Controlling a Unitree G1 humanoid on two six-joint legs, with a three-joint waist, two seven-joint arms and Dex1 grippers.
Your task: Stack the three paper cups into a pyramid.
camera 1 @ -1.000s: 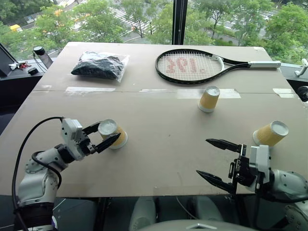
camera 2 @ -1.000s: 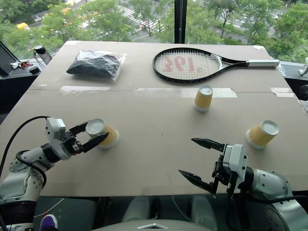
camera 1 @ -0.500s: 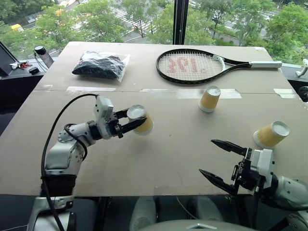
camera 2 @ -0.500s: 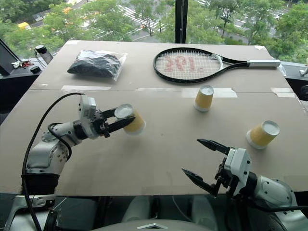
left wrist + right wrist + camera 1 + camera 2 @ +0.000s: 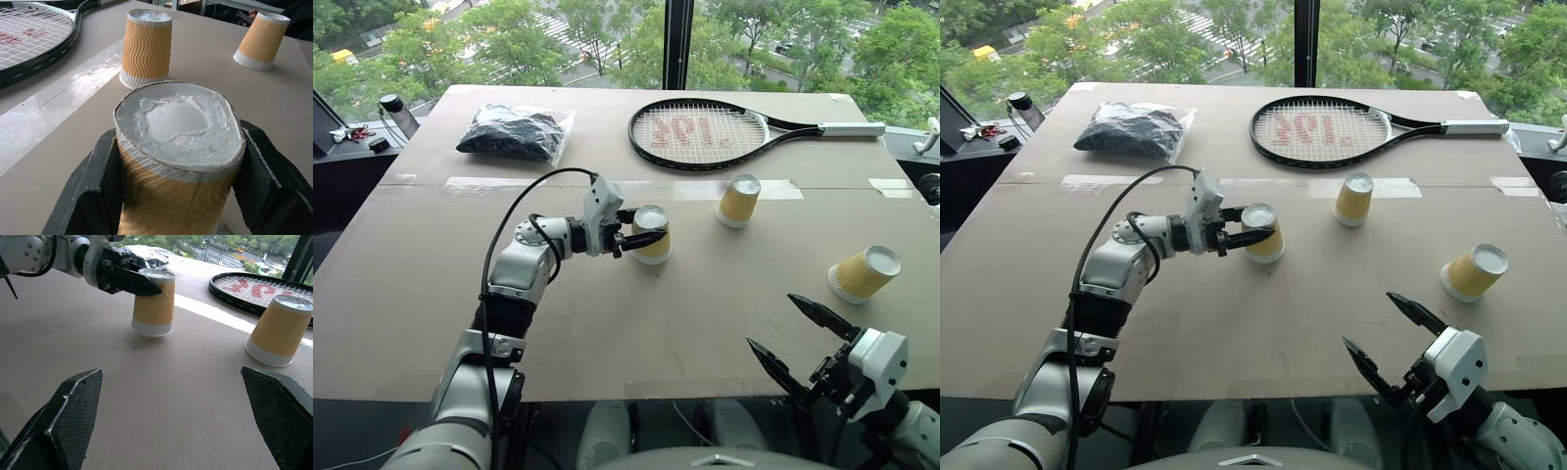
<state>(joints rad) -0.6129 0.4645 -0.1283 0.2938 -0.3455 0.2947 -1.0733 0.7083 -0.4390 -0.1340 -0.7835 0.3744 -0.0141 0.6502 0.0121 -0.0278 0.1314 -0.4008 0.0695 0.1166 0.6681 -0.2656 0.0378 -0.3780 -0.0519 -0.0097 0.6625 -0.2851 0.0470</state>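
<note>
Three yellow-tan ribbed paper cups stand base up on the brown table (image 5: 607,323). My left gripper (image 5: 649,225) is shut on one cup (image 5: 654,241) near the table's middle, gripping it just below its white base; whether this cup touches the table I cannot tell. A second cup (image 5: 739,201) stands a little to the right and farther back, by the tape strip. The third cup (image 5: 865,273) is alone at the right. My right gripper (image 5: 771,321) hangs open and empty over the near edge, in front of the third cup.
A black tennis racket (image 5: 700,134) lies at the back right and a clear bag of dark stuff (image 5: 517,132) at the back left. A dark bottle (image 5: 399,113) stands on the ledge beyond the table's left edge. Tape strips (image 5: 499,182) cross the table.
My left gripper closed on the cup at the near left and carried it right and farther in, towards the second cup. The right gripper drew back and sank to the near edge, still open.
</note>
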